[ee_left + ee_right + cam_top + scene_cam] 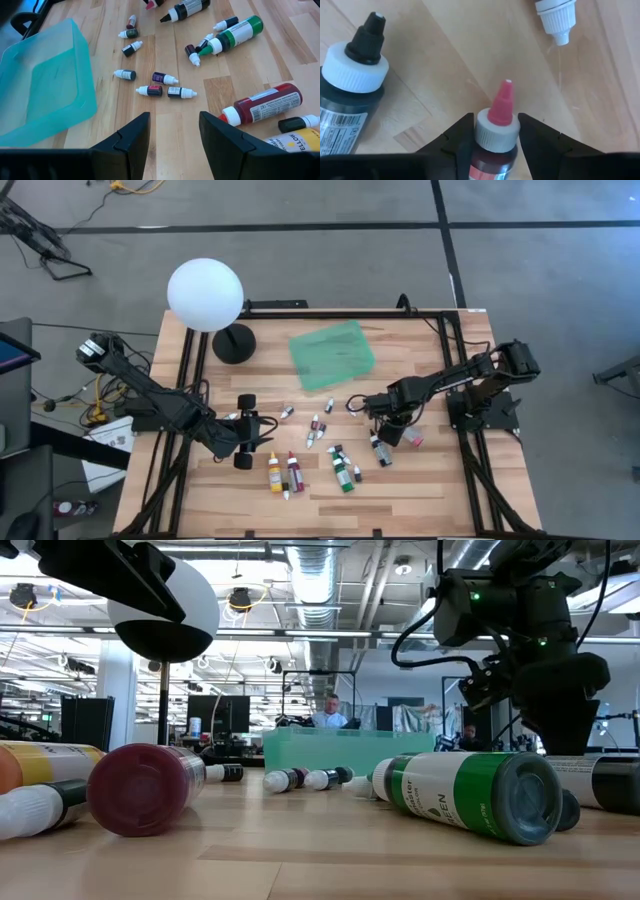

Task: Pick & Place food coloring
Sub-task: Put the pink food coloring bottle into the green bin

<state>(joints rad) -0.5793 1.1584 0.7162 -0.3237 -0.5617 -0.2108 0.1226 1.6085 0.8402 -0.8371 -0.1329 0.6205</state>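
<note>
Several food coloring bottles lie scattered on the wooden table (pixel 430 480): yellow (pixel 273 472), red (pixel 294 470) and green (pixel 343 470) ones, and tiny white-tipped droppers (pixel 159 91). My right gripper (pixel 495 120) points down, shut on a red bottle with a pink tip (pixel 500 102); in the high view it is right of centre (pixel 392 428). My left gripper (pixel 175 120) stands open above the table at the left (pixel 247 430), with nothing between its fingers. The flat green tray (pixel 332 352) rests at the back. My right gripper pinches the pink-tipped bottle between its two fingers at the white collar (pixel 481 131) below the tip. The fingers come from above, pointing down, and lie across the bottle. Whether the bottle is clear of the table I cannot tell.
A dark bottle with a black tip (pixel 355 85) lies close beside the held one, and a white cap (pixel 555 17) a little farther off. A white globe lamp on a black base (pixel 205 295) stands at the back left. Bare wood lies along the near edge.
</note>
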